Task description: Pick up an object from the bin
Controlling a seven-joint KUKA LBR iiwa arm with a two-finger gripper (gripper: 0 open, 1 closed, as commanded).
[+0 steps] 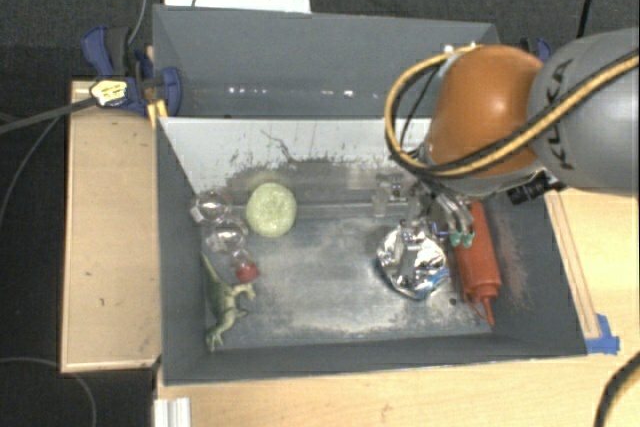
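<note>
My gripper [446, 223] hangs low at the bin's right side, under the arm's orange cover. Just below and left of it lies a crumpled silver foil lump [412, 263], touching or nearly touching the gripper's tip. A red cylinder-shaped tool [476, 260] lies lengthwise along the bin's right wall, just to the right of the gripper.
On the bin's left side lie a pale green ball [270, 209], a clear plastic piece [218, 223], a small red thing [246, 270] and a green toy dinosaur [224, 300]. Bare floor stretches between them and the foil lump.
</note>
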